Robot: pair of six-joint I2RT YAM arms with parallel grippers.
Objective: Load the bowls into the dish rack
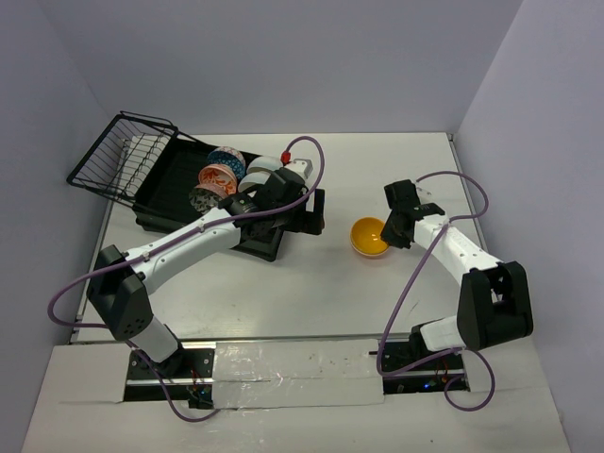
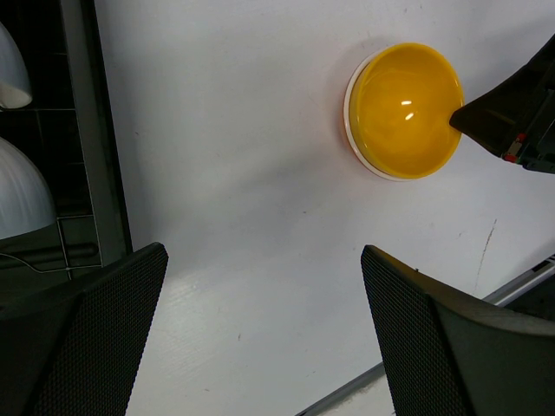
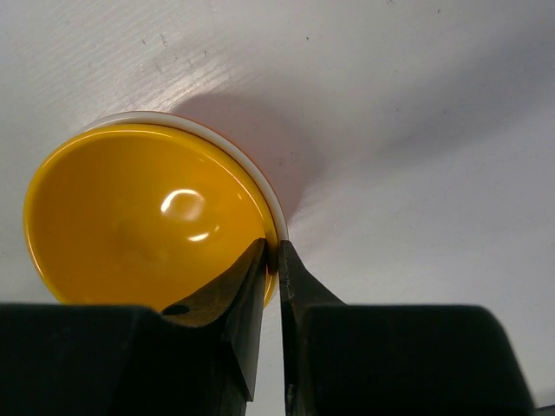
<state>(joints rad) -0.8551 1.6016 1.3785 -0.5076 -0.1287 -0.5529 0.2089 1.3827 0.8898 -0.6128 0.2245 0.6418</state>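
A yellow bowl with a white rim sits on the white table right of centre; it also shows in the left wrist view and the right wrist view. My right gripper is shut on its right rim, one finger inside, one outside. The black dish rack lies at the far left and holds several bowls on edge: blue-patterned, orange, grey-patterned and white. My left gripper is open and empty at the rack's right end.
A black wire basket tilts off the rack's far left end. Purple cables loop over both arms. Two white bowls show inside the rack at the left edge of the left wrist view.
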